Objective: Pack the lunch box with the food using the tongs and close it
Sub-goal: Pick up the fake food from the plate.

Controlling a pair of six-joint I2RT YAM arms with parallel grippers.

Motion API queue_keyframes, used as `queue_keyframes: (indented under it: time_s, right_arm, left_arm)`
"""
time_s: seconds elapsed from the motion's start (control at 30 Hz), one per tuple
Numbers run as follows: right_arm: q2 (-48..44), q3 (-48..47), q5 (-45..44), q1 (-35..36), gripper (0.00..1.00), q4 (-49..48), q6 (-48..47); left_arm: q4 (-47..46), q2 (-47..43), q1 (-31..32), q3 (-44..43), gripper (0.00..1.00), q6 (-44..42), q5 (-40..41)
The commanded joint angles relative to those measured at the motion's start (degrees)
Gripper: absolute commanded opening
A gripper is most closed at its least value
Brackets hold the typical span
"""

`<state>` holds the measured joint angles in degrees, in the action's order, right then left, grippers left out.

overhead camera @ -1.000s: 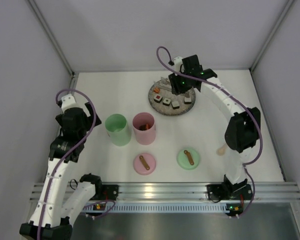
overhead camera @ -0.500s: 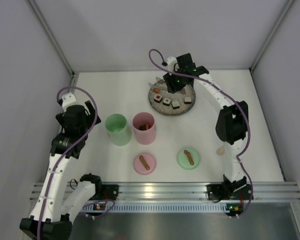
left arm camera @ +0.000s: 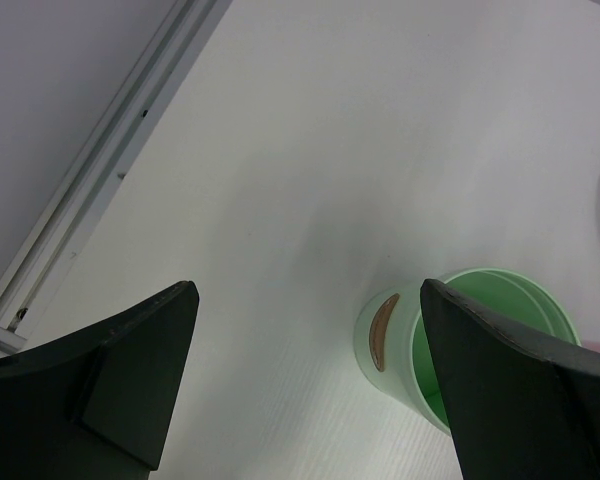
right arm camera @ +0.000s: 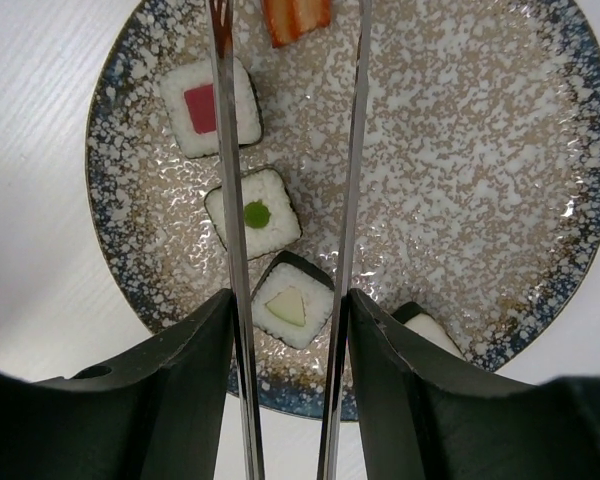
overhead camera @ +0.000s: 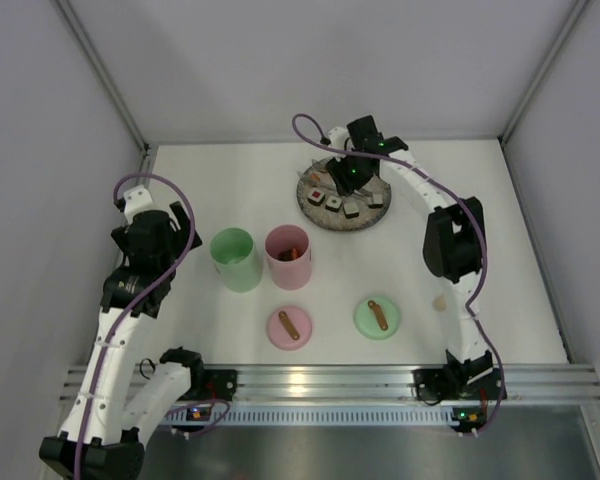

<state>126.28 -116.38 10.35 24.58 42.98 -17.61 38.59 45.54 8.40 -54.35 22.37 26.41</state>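
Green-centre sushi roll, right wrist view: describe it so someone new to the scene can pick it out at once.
Find the speckled round plate under the tongs. Three sushi rolls run diagonally down its left half; the green-centre roll is the middle one. Its centre is a green dot, whereas the upper neighbour has a red square and the lower one a pale triangle.

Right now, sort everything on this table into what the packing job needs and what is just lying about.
Job: tongs in the right gripper; sushi pieces; pink container; green container; pink lid; green lid.
Lying about: wooden spoon; speckled plate, only carrying the food.
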Motion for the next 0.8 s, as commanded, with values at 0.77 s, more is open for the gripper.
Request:
queue_keyframes:
  time_s: [0.77]
  right_arm:
    - [0.9, -7.3, 5.0, -3.7, 0.46, 7.6, 1.7]
  left_arm:
    - [-2.2, -0.6, 0.1, -0.8, 0.99, -0.5, -0.2]
